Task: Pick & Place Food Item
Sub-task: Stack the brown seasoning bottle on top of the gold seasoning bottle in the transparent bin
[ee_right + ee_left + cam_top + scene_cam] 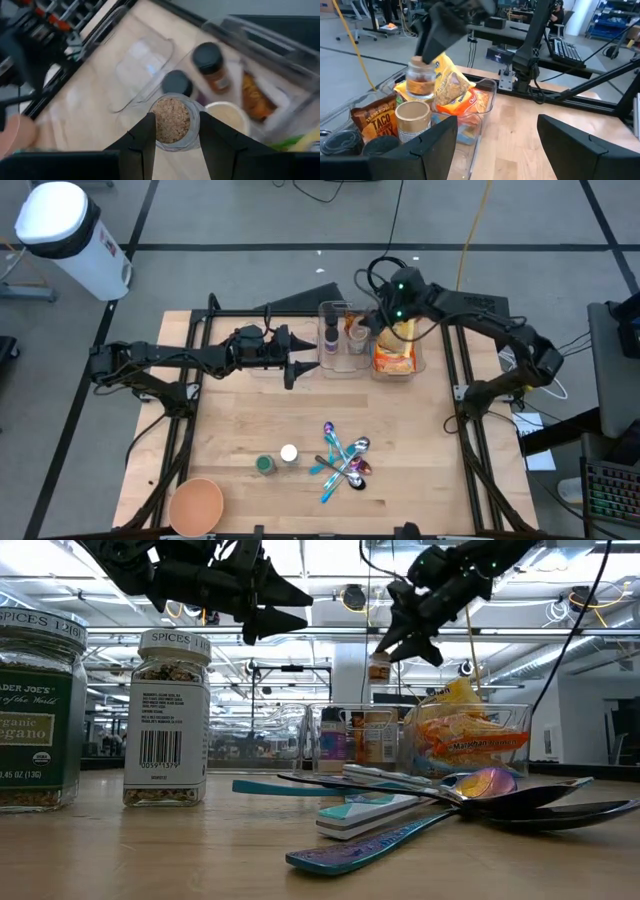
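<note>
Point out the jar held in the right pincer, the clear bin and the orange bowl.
jar (171, 120): right wrist view, on its cork-coloured top between the fingers.
clear bin (335, 370): high view, on its near rim.
orange bowl (195, 505): high view, on its inside centre.

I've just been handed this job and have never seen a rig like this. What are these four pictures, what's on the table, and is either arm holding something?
Two dark robot arms work at a wooden table. One picture looks straight down, one looks level across the tabletop, and one sits on each wrist. The right gripper holds a small jar with a brown cork lid above the clear bins at the far edge; those hold snack bags and more jars. The left gripper hovers beside the bins, fingers open and empty. Nearer the front lie a pile of spoons, two spice jars and an orange bowl.
</note>
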### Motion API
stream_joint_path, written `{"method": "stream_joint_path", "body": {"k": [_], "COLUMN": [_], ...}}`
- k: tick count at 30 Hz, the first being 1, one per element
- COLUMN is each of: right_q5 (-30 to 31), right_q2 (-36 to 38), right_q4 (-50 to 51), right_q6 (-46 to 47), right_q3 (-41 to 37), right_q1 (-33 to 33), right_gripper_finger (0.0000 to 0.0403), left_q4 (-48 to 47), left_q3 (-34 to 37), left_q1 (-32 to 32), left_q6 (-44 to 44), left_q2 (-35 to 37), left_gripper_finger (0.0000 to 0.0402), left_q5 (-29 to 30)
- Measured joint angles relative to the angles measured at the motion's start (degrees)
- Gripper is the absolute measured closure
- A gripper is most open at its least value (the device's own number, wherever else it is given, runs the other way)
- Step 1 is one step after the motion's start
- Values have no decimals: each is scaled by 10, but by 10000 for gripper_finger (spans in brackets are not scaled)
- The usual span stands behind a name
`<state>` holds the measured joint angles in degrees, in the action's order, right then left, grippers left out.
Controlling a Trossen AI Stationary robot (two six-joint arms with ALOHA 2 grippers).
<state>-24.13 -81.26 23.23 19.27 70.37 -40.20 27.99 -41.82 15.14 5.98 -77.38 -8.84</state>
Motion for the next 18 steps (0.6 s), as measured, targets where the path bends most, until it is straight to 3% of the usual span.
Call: {"method": "stream_joint_path", "body": {"k": [8,18], "right_q5": [-31,4], "right_q2": [-42,-59], "right_q4": [1,-1], "right_q6": [0,-16], "right_q3": [0,0], "right_q1": [-22,-27], "right_gripper_finger": [290,290], "left_q4": [0,0], "left_q3": [0,0], "left_q1": [0,0], "left_q6": [-3,1], "left_q2": [0,0], "left_gripper_finger": [119,119], "left_q5": [0,0]}}
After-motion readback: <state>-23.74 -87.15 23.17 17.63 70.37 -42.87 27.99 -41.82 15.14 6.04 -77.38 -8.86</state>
